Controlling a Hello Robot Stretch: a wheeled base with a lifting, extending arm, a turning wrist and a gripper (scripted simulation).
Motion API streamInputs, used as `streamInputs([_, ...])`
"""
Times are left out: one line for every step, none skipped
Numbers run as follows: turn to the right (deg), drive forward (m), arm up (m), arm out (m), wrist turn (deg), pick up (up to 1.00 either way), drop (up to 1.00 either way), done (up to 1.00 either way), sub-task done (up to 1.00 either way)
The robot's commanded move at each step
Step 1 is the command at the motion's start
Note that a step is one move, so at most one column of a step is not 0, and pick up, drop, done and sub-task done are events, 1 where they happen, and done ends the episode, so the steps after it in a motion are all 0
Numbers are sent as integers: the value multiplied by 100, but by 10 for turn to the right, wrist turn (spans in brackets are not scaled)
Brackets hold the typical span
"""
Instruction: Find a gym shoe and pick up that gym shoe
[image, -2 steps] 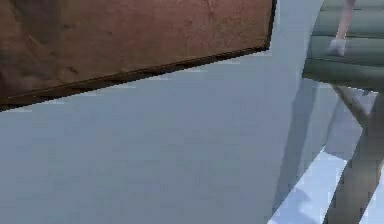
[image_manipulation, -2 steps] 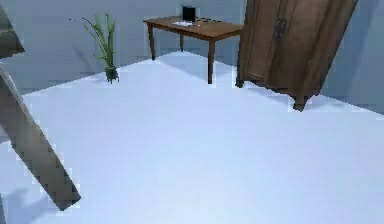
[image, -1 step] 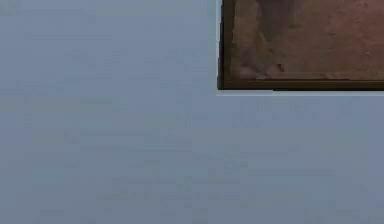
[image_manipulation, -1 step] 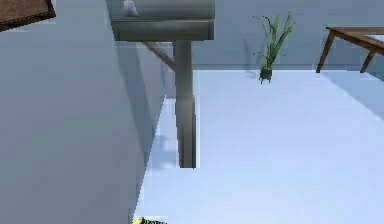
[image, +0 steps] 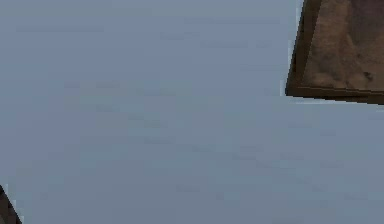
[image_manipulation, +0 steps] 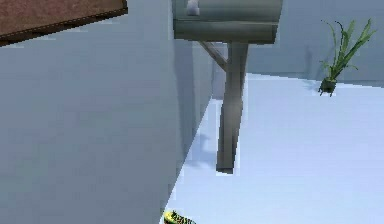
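I cannot tell how my end effector is set or whether it has hold of anything. Lowest in the arm side view, at the bottom edge, a small yellow-and-black thing (image_manipulation: 180, 217) lies on the pale floor (image_manipulation: 300, 160), down and left of the wooden leg (image_manipulation: 231, 110). It may be the gym shoe, but it is too small to be sure. It rests near the foot of a grey wall (image_manipulation: 90, 130), so I judge any reach must mind that wall. The wooden leg, with a slanted brace, holds up a grey box (image_manipulation: 228, 22), like a mailbox, with a white thing (image_manipulation: 193, 8) on its side. Well to the right of the leg a potted plant (image_manipulation: 338, 62) stands on open floor, the roomier side. Up and left of the leg hangs a brown framed panel (image_manipulation: 55, 18). Ahead is plain grey wall, with a framed panel's corner (image: 340, 50) at the upper right.
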Motion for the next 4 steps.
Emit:
streamInputs([0, 0, 10, 0, 0, 0, 0, 0, 0])
streamInputs([0, 0, 0, 34, 0, 0, 0, 0, 0])
streamInputs([0, 0, 0, 0, 450, 0, 0, 0, 0])
streamInputs([0, 0, 0, 0, 450, 0, 0, 0, 0])
